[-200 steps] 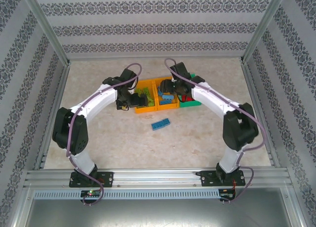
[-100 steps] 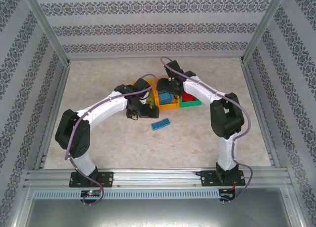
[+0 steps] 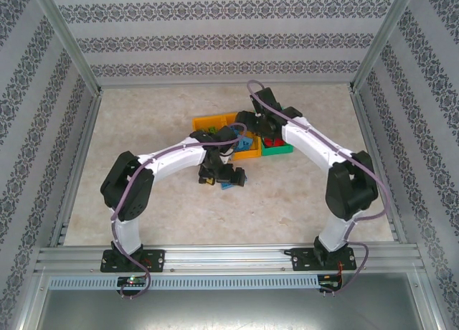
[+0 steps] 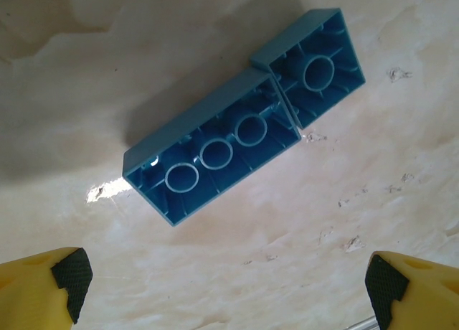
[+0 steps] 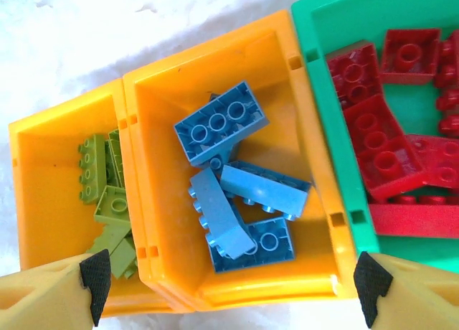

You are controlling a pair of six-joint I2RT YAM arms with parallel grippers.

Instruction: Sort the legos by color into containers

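Marble tbl (image 3: 143, 122) | L claw (image 4: 226, 283) apart over blue legos (image 4: 215, 154) | R claw (image 5: 231, 281) apart over bins (image 5: 215, 64)

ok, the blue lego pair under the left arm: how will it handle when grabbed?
Probably rigid and light: the blue lego pair lies underside up, showing thin hollow walls. Flat on the table, it shouldn't roll, though smooth plastic may slide. A seam and offset divide long piece from short, so they may part if the left pincer grips one.
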